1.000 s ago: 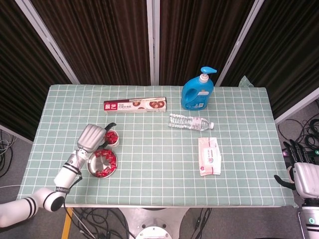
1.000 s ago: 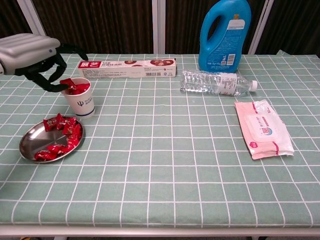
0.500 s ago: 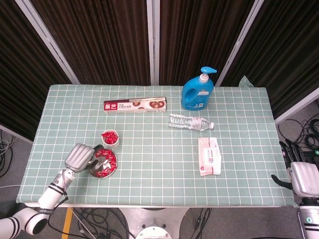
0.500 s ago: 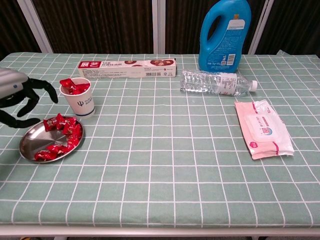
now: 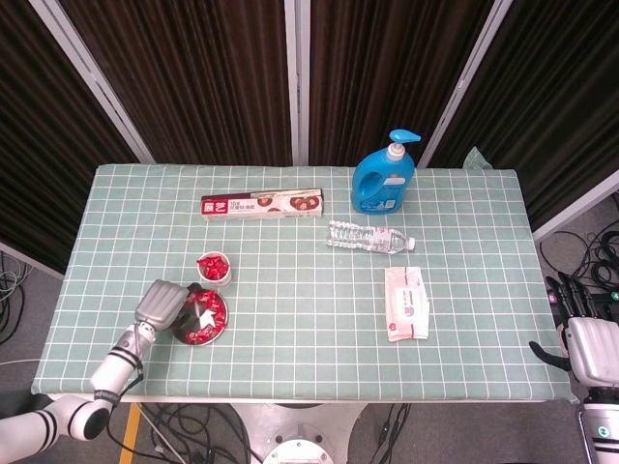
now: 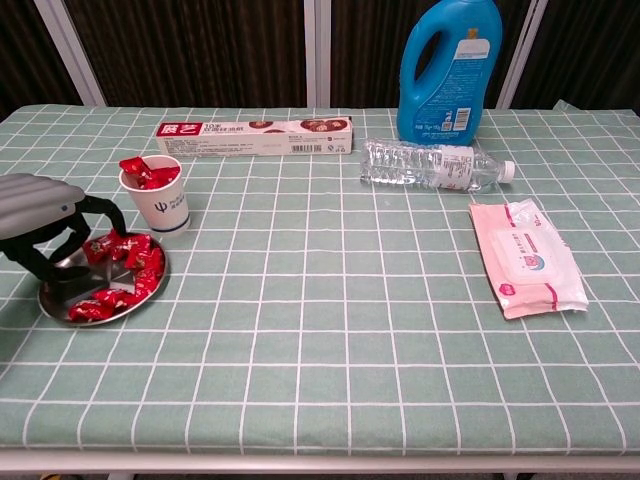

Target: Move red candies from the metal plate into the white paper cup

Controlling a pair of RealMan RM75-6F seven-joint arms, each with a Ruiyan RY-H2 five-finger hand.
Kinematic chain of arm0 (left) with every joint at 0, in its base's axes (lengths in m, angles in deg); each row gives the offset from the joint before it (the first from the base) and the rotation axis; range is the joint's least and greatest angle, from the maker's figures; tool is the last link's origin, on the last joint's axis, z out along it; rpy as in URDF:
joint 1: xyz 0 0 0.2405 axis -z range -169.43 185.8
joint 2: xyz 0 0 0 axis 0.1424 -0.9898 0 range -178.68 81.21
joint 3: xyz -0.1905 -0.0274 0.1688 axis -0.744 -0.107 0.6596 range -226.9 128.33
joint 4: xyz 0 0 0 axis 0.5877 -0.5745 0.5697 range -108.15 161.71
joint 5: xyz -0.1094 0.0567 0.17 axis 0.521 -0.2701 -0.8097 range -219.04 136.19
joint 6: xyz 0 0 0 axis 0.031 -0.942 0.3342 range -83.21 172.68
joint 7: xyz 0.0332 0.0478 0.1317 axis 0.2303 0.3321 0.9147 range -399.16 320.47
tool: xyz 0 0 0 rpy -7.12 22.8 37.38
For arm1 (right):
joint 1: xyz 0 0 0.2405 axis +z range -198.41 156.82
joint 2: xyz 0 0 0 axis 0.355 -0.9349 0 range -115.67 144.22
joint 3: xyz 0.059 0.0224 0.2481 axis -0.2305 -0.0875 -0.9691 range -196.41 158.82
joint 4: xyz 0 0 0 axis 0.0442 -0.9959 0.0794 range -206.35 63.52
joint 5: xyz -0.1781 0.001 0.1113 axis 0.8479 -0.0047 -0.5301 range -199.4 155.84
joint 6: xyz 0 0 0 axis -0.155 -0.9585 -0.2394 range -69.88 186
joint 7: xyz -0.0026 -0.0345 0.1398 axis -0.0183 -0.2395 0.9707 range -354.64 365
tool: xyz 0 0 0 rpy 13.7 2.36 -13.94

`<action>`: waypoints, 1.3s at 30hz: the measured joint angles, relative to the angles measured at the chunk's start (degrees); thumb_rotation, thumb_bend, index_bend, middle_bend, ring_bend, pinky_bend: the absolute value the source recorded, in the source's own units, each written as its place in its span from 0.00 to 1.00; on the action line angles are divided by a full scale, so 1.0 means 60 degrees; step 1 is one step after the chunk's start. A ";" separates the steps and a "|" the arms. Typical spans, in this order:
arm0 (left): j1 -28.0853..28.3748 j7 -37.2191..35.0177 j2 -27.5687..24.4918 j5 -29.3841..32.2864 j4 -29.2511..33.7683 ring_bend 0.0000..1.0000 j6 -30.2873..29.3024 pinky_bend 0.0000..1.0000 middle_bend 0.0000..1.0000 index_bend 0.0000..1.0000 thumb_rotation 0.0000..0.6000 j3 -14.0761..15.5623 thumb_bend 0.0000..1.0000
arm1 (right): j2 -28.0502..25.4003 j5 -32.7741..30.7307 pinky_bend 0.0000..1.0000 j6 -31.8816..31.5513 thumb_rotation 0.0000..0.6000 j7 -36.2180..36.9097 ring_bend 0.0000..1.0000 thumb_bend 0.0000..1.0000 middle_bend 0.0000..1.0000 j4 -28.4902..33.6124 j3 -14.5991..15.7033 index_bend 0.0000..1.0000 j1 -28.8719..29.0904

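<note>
Red candies [image 6: 120, 268] in metal plate [image 6: 75, 316] and white paper cup [image 6: 157, 198].

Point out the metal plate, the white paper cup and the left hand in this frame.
metal plate [image 6: 62, 312]: chest view, bare near-left rim.
white paper cup [image 6: 163, 207]: chest view, outer wall by the printed logo.
left hand [image 6: 35, 196]: chest view, grey back of the hand above the plate.

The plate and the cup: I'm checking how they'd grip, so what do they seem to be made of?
The plate looks like polished metal, probably steel: grey and mirror-shiny, reflecting the candies. The cup looks like matte white paper with a small printed logo and thin rolled rim, though coated card is possible.
</note>
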 measured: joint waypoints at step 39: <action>0.0339 0.1072 -0.0759 0.0825 0.1323 0.89 0.0565 1.00 0.82 0.45 1.00 0.0121 0.34 | -0.0004 -0.0018 0.34 0.0013 1.00 0.0033 0.00 0.07 0.01 -0.0026 -0.0013 0.00 -0.0010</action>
